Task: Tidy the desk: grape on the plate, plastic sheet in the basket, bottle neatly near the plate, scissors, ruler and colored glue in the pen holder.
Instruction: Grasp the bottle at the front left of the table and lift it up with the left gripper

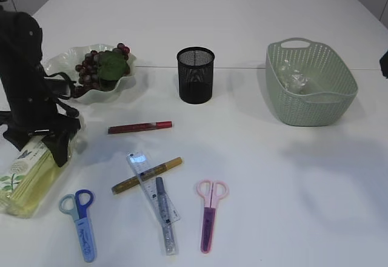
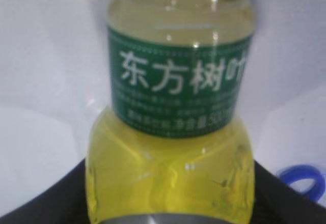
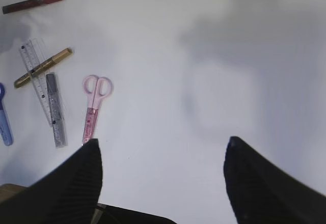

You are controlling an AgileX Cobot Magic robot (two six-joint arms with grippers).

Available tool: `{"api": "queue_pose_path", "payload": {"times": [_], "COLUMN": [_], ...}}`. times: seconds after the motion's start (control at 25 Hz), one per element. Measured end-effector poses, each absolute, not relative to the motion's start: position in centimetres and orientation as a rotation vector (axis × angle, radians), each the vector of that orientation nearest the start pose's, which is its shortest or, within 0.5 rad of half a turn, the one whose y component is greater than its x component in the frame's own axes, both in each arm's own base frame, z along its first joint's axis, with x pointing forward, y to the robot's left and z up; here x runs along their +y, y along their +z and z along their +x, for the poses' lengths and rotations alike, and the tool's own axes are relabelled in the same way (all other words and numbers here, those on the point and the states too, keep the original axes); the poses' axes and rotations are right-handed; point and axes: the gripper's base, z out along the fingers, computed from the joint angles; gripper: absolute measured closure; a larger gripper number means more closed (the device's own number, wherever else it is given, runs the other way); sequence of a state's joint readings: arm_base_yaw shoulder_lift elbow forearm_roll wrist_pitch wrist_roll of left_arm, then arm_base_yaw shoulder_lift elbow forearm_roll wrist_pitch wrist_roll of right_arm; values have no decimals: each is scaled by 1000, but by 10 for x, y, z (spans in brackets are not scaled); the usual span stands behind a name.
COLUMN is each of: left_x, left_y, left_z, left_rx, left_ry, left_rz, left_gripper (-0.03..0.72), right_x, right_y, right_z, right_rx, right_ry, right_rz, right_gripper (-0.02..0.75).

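The bottle [image 1: 24, 179] of yellow liquid lies at the front left, and my left gripper [image 1: 45, 142] is shut on it. In the left wrist view the bottle [image 2: 170, 132] fills the space between the dark fingers [image 2: 46, 203]. The grape [image 1: 100, 67] rests on the plate [image 1: 60, 57]. The plastic sheet [image 1: 295, 80] lies in the basket [image 1: 309, 106]. Red [image 1: 139, 127], gold [image 1: 147, 175] and grey [image 1: 163, 209] glue pens, the ruler [image 1: 140, 168], blue scissors [image 1: 82, 218] and pink scissors [image 1: 209, 212] lie on the table before the pen holder [image 1: 195, 74]. My right gripper [image 3: 163, 141] hangs open over bare table.
The white table's front edge runs in front of the scissors and the bottle. The right arm shows only as a dark sliver [image 1: 384, 64] at the exterior view's right edge. The left arm's black body [image 1: 24, 79] stands beside the plate.
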State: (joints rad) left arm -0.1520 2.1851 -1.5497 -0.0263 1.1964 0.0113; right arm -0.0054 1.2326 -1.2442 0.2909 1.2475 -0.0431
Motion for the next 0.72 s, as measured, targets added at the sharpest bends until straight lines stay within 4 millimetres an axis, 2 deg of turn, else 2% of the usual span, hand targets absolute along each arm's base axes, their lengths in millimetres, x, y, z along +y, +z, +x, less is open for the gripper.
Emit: {"api": "queue_pose_path", "payload": {"times": [0.12,0.32,0.48,0.64,0.72], "left_x": [-63,-62,-61,-55,-52], "left_y": [142,192,225,241,242], "left_z": [400,396,388,366,349], "left_rx": [3250,3115,3004,2881,2821], "left_ry": [-47,-66,-76,-60,-57], "left_rz": [210,153,104,69,66], "left_gripper": [248,249,250,250,250], "right_x": [24,23,23,23,23], "right_y": [369,369,369,369,369], "right_z": [227,227,227,227,227], "right_rx": [2689,2690,2690,2690,2690], "right_ry": [386,381,378,377,377], "right_rz": [-6,-6,-8,-10,-10], "right_gripper": [163,163,163,163,163]}}
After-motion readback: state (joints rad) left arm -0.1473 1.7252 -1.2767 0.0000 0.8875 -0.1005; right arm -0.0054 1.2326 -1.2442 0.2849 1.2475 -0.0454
